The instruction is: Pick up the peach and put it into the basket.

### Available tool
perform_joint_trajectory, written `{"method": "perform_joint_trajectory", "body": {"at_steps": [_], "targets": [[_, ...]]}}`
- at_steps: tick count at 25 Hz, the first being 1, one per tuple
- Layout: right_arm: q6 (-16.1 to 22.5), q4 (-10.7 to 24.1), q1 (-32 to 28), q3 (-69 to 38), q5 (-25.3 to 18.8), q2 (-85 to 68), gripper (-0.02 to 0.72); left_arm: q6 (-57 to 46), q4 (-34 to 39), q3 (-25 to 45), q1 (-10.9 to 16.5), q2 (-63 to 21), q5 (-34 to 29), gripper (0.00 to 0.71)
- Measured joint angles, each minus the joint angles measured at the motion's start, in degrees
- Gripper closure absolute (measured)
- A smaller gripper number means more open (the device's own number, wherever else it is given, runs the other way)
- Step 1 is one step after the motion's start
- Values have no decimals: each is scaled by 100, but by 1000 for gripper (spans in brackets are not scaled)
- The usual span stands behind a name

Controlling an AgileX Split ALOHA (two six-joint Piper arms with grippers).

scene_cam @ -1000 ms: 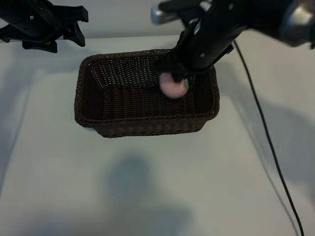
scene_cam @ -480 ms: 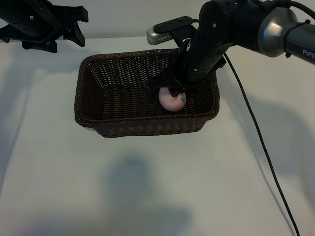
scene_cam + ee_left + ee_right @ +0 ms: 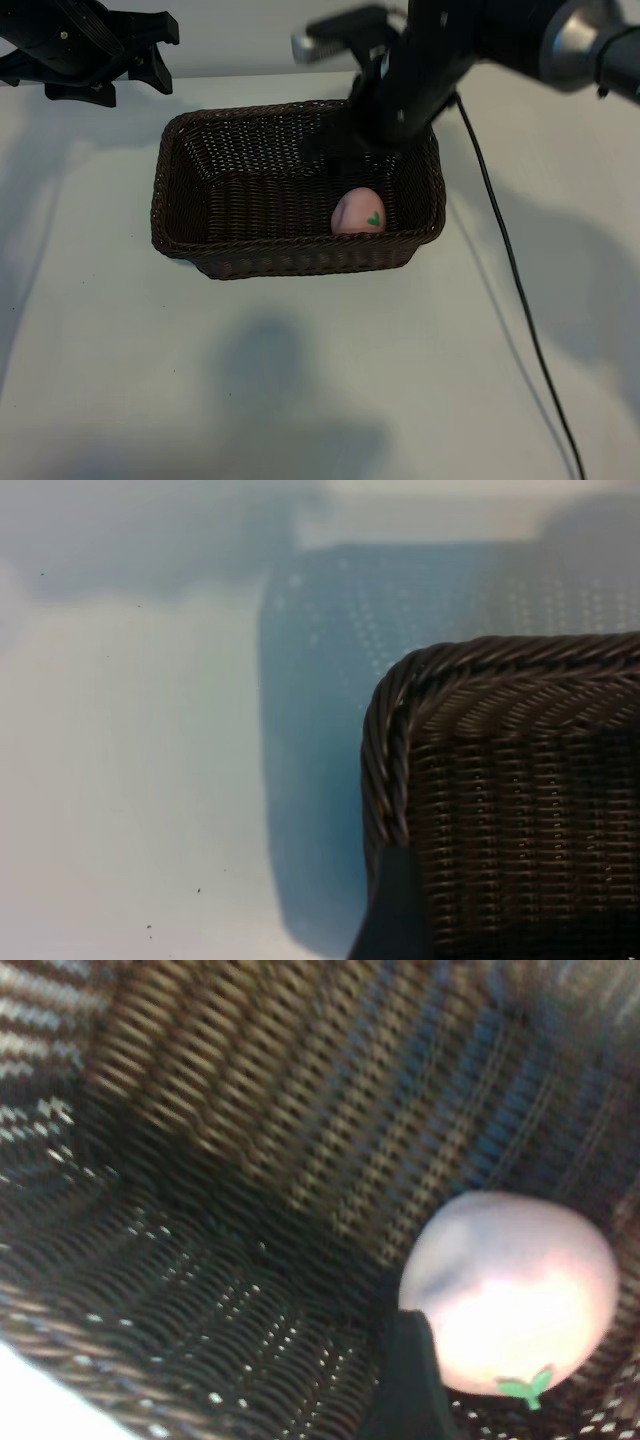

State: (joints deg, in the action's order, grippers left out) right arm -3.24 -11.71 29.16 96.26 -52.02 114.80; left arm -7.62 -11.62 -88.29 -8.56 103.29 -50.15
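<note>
I count one peach [image 3: 358,212] lying free inside the one wicker basket [image 3: 190,215]. My right gripper [image 3: 345,150] hovers above it (jaw state unclear); the left gripper [image 3: 100,60], parked beyond the basket's corner, stands apart.

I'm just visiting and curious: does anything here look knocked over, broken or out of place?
Nothing stands out. The peach lies whole inside the basket, against its near wall toward the right end. The basket sits upright on the table, its weave intact, and nothing is spilled. A black cable hangs above the table.
</note>
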Motion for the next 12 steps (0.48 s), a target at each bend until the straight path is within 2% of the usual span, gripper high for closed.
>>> {"method": "perform_joint_trajectory", "body": {"at_steps": [7,12], "targets": [[202,633,-42,1232,-1105,-64,209,0,0,0,0,0,0,116],[227,751,-462,1752,-1691,-64,212,14,0,0,0,0,0,116]]}}
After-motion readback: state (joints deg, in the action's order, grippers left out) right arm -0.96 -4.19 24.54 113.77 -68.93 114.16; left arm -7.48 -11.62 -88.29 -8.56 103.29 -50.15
